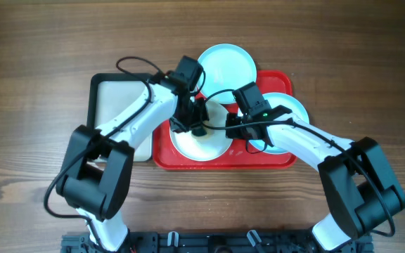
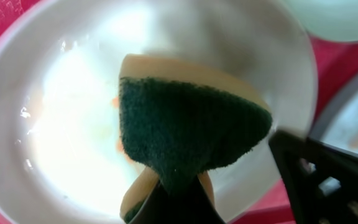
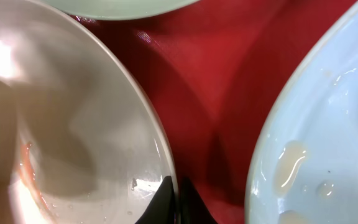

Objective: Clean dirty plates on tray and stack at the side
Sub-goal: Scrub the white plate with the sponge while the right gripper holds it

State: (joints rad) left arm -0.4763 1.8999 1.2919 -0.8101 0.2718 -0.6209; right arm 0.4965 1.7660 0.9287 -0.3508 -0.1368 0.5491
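Note:
The red tray (image 1: 276,160) holds the white plate (image 1: 201,144) at its left and a pale blue plate (image 1: 290,107) at its right; another pale blue plate (image 1: 225,67) overlaps its far edge. My left gripper (image 1: 197,121) is shut on a green and yellow sponge (image 2: 185,127) held over the white plate (image 2: 73,124), which has orange smears. My right gripper (image 1: 232,131) is shut on the white plate's rim (image 3: 160,155). The right pale blue plate (image 3: 328,143) shows wet streaks.
A smaller black-rimmed tray with a pale inside (image 1: 114,105) lies left of the red tray. Bare wooden table (image 1: 41,84) surrounds both. The arms meet over the red tray's middle.

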